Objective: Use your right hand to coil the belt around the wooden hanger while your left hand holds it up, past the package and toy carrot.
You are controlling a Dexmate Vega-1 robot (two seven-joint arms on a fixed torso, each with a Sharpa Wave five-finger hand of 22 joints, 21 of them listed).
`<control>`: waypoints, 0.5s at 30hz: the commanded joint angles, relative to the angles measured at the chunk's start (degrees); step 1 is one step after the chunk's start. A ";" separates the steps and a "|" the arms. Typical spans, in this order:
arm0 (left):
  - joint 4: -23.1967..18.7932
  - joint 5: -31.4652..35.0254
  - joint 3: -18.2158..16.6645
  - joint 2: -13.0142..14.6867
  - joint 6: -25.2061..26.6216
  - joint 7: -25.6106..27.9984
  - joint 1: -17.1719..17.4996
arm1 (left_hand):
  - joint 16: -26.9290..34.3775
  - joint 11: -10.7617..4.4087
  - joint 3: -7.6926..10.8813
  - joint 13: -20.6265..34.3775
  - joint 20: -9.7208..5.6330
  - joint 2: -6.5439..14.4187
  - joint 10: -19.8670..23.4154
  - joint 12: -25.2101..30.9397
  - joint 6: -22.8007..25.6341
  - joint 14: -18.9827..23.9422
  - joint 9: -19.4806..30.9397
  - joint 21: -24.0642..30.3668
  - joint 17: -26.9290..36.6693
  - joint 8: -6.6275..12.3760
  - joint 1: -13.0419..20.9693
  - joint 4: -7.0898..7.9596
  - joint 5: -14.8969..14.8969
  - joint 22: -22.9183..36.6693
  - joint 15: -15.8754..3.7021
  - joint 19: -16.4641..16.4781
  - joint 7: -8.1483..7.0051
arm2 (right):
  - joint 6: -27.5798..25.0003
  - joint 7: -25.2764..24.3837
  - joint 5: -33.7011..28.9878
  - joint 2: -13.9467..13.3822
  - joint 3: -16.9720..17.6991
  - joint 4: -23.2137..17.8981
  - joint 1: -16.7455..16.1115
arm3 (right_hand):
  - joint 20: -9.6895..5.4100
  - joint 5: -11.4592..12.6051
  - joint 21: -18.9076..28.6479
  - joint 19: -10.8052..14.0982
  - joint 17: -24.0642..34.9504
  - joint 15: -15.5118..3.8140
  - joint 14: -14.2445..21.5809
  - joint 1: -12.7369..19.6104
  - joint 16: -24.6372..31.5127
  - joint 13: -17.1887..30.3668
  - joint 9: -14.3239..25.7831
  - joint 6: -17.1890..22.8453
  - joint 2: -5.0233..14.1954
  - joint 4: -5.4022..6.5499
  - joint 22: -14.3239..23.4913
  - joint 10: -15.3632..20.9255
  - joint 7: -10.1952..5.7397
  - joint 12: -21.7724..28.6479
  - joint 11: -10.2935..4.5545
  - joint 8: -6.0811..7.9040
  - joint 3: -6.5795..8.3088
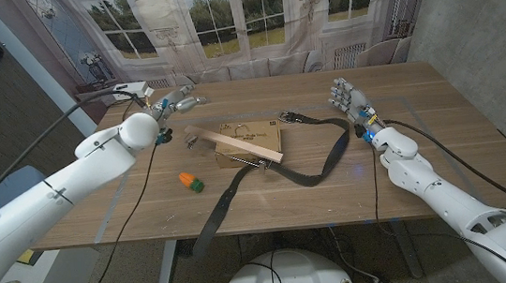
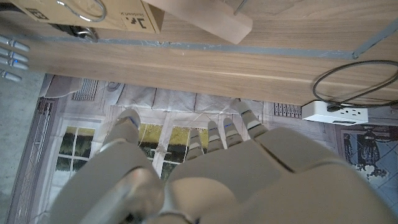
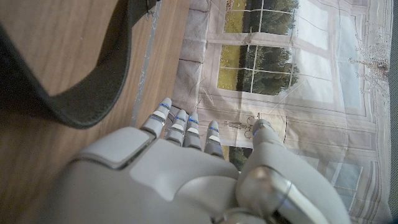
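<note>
I've grasped nothing yet: my left hand (image 1: 176, 102) and right hand (image 1: 347, 99) seem open-fingered, empty. Mid-table, the wooden hanger (image 1: 235, 145) lies across the package (image 1: 250, 142), the belt (image 1: 316, 158) trailing off the near edge. Next, left lifts the hanger.

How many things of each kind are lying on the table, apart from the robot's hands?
Belt: 1
Hanger: 1
Package: 1
Toy carrot: 1
Power strip: 1
Total: 5
</note>
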 commanded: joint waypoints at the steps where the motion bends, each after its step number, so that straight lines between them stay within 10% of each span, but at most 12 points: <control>1: -4.90 8.25 8.31 5.20 11.45 -14.08 -9.92 | -0.06 -0.21 0.18 0.09 0.09 -0.57 0.36 0.38 1.74 0.48 0.21 -0.32 0.08 0.94 1.70 -0.50 0.47 0.15 0.03 0.58 -0.50 | 0.53 -1.29 -0.10 -0.04 0.20 -1.48 -1.27 | 0.28 0.23 0.38 0.45 -0.02 0.38 0.00 -0.05 0.46 0.04 0.18 0.52 -0.15 0.19 0.29 0.35 0.05 0.34 -0.01 0.37 0.10; 15: -4.35 19.29 17.55 4.80 15.13 -29.32 -20.38 | -0.35 -1.36 0.19 0.08 -0.69 -3.28 2.96 1.08 7.42 1.70 0.36 -0.49 0.03 2.54 7.70 -0.71 1.66 0.06 -0.98 2.52 -1.91 | 2.06 -1.15 0.18 0.84 0.25 -0.68 -1.44 | 0.34 0.22 0.42 0.50 -0.08 0.44 0.10 -0.25 0.55 -0.11 0.09 0.64 -0.15 0.23 0.29 0.48 0.03 0.31 0.18 0.40 0.05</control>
